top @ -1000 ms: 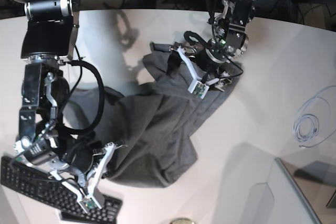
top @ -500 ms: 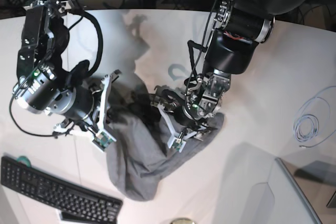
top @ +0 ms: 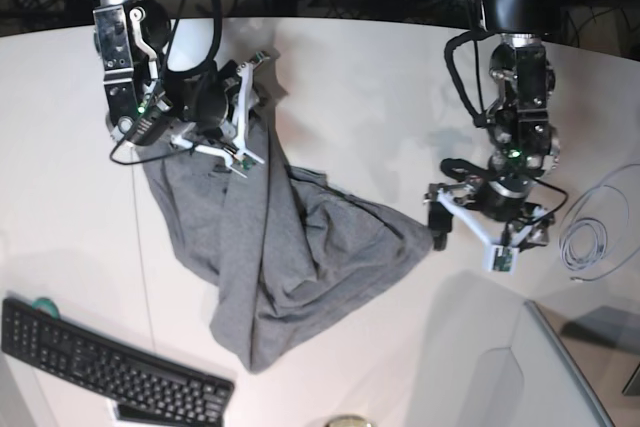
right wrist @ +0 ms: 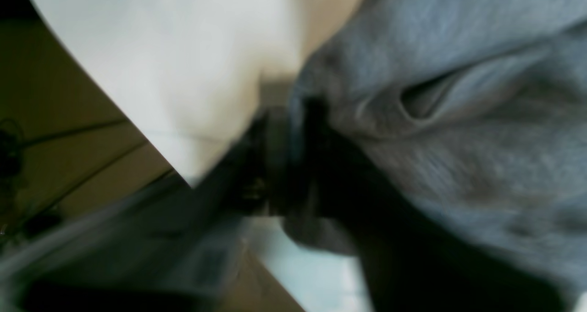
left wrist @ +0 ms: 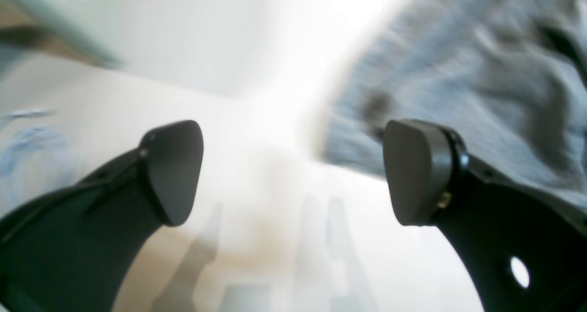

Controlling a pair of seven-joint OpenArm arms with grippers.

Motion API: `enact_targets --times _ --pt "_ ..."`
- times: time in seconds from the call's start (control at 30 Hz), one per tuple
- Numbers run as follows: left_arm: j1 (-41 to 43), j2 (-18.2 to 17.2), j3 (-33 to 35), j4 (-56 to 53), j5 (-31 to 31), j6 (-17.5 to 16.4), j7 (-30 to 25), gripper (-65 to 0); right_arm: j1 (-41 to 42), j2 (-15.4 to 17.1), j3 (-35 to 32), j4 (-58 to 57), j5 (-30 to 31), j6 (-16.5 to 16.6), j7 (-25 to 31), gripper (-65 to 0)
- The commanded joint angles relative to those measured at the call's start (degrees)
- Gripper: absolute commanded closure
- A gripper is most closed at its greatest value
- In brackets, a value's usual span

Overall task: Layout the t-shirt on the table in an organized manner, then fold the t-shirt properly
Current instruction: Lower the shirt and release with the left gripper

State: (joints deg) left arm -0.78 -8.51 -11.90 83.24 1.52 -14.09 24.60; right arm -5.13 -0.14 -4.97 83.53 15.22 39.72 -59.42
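In the base view the t-shirt (top: 280, 257), a soft heather-grey knit, lies bunched in deep folds on the smooth white table (top: 350, 77), its upper end drawn up at the right gripper (top: 240, 112), while the left gripper (top: 480, 232) stands spread and empty just beside the cloth's edge. The left wrist view shows its dark rounded pads (left wrist: 176, 169) wide apart over bare table, fabric behind one. The right wrist view is blurred, so I cannot tell whether that gripper pinches cloth; a weak hold could let the limp knit slump into a worse heap
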Motion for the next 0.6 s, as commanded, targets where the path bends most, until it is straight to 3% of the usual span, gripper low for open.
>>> enact_targets --times 0.0,0.07,0.1,0.2,0.27,0.33,0.43,0.5,0.57 --pt "1.79 -1.03 -2.21 1.81 0.02 -1.34 -0.12 -58.4 0.77 -0.08 0.44 1.09 1.17 0.28 0.82 -28.4" --pt "4.95 -1.20 -7.40 3.48 0.02 -4.24 -0.03 -58.4 -0.02 0.10 0.53 4.34 1.26 0.28 0.82 -40.2" --pt "6.36 -1.20 -9.95 3.92 0.02 -5.91 -0.03 -58.4 -0.81 0.10 0.62 6.80 1.26 0.28 0.82 -42.9" --pt "10.14 -0.94 -16.80 3.40 0.02 -10.05 -0.29 -58.4 -0.28 0.19 0.62 14.28 1.08 0.28 2.41 -43.1" --pt "12.60 -0.94 -19.97 2.43 0.02 -10.31 -0.47 -58.4 3.32 -0.08 0.62 14.10 1.00 0.28 4.78 -43.2" --pt "14.45 -0.94 -21.73 2.08 0.02 -10.31 -0.47 -58.4 8.42 -0.34 0.62 10.14 0.91 -3.46 7.24 -43.2" --pt "17.61 -0.94 -22.43 2.43 -0.51 -10.31 -0.56 -58.4 16.77 -1.40 0.62 -0.76 0.91 -11.55 13.04 -43.2" --pt "19.55 -0.94 -22.52 2.78 -3.67 -10.31 -0.56 -58.4 22.22 -1.48 0.62 -11.13 0.91 -16.38 19.73 -43.4" --pt "20.95 -0.94 -22.60 2.52 -8.16 -10.31 -0.56 -58.4 27.59 -1.57 0.62 -21.50 1.17 -18.41 25.18 -43.8"
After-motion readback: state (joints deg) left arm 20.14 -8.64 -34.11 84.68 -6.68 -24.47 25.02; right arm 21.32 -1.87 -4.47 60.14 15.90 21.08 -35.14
